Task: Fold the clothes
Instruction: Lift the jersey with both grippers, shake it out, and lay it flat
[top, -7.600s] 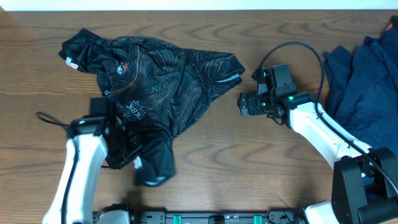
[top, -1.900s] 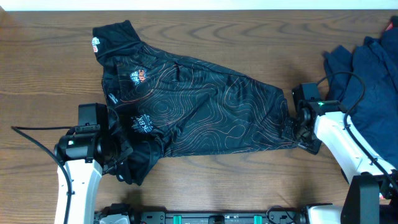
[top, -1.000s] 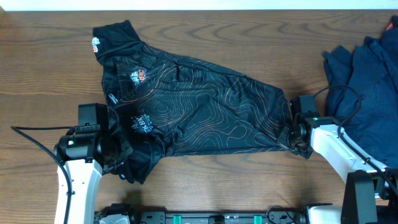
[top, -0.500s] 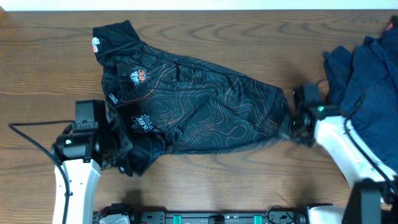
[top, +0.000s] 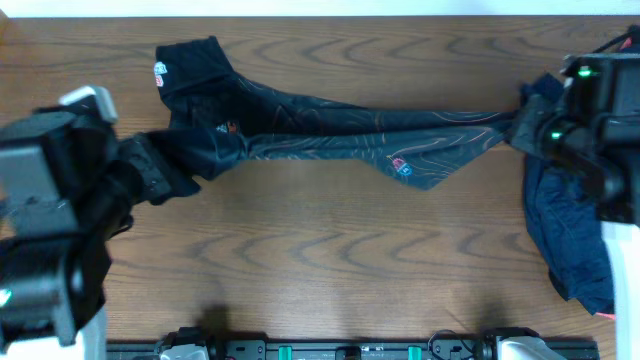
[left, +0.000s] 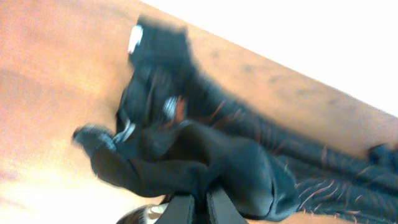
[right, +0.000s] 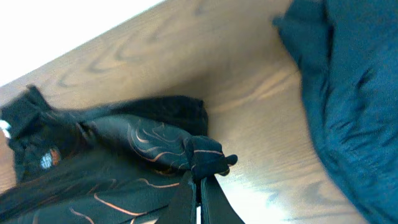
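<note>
We read no lettering: the orange-white logos (top: 400, 167) on the black jersey (top: 330, 140) are illegible. The left gripper (top: 150, 178) and right gripper (top: 518, 126) each clamp one jersey end. The jersey lay spread flat at centre earlier; it now stretches as a narrow band across the upper frame, reaching the navy garments (top: 570, 230) at right.

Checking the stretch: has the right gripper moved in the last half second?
Yes. The right gripper moved toward the table's far edge and nearer the navy pile, stretching the jersey.
</note>
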